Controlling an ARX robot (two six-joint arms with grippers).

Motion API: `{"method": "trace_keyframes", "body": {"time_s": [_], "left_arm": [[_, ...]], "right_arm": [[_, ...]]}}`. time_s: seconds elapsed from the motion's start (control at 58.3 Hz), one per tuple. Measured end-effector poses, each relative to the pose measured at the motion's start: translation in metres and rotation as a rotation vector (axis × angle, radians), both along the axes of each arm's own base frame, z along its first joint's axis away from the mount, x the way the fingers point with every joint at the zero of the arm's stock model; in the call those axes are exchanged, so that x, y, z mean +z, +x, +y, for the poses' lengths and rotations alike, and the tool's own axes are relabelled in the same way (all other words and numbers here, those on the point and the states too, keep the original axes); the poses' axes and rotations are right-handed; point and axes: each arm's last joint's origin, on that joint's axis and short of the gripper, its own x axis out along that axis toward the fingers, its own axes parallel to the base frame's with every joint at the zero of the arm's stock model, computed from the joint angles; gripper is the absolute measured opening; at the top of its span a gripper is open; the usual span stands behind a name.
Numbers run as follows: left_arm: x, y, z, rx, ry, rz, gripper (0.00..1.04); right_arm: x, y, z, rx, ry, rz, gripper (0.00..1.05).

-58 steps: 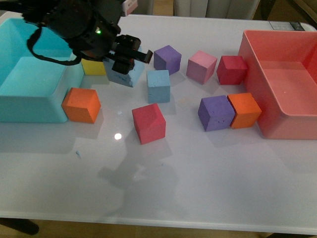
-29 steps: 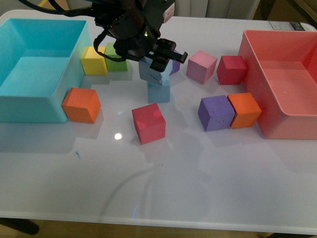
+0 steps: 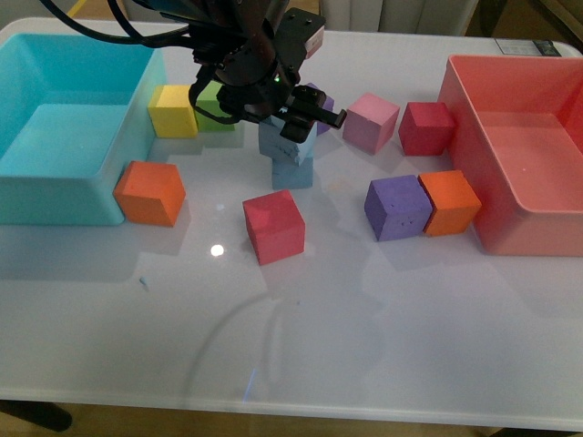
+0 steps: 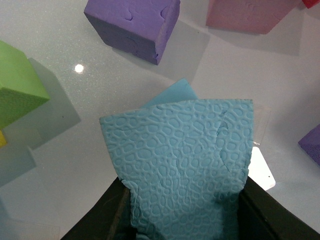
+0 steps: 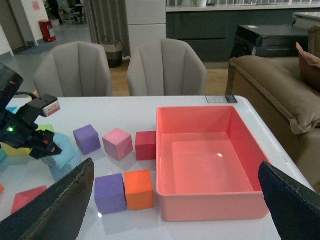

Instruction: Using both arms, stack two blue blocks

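Left end effector (image 3: 287, 127) pinches upper blue block (image 3: 276, 143) atop lower blue block (image 3: 291, 171), mid-worktop (image 3: 383, 319). Left wrist view alone shows upper twisted, lower's corner peeking past. Right wrist view alone shows right end effector (image 5: 175, 210) spread wide. Loose cubes (image 3: 273, 226) lie outside turquoise bin (image 3: 55, 196) and pink bin (image 3: 519, 238).

The upper blue block (image 4: 185, 160) is sky-blue with a pebbled, cell-like relief, and the lower blue block (image 3: 292, 171) under it is the same pale blue. Left of this stack sit a yellow cube (image 3: 172, 110), a green cube (image 4: 17, 82), an orange cube (image 3: 149, 192) and a turquoise bin (image 3: 55, 196). Right of it are a purple cube (image 3: 397, 208), a pink cube (image 3: 371, 122), a crimson cube (image 3: 426, 127) and a coral-red bin (image 3: 510, 232), and in front a red cube (image 3: 273, 226) on the glossy white table (image 3: 364, 319).
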Motion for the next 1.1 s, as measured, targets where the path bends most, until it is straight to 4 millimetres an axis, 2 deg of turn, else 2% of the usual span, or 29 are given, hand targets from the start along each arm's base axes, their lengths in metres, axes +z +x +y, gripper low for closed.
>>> {"method": "trace_keyframes", "body": {"time_s": [0.137,0.514,0.84,1.097], "left_arm": [[0.0,0.001,-0.001,0.0,0.0,0.002,0.4],[0.0,0.001,-0.001,-0.012,-0.013,0.014,0.97],[0.004,-0.008,0.007,0.012,-0.036,0.022,0.96],[0.042,-0.023,0.026,0.07,-0.091,-0.033,0.96]], "right_arm": [[0.0,0.0,0.0,0.0,0.0,0.0,0.96],[0.0,0.0,0.0,0.0,0.0,0.0,0.96],[0.0,0.0,0.0,0.0,0.0,0.0,0.96],[0.0,0.0,0.0,0.0,0.0,0.0,0.96]]}}
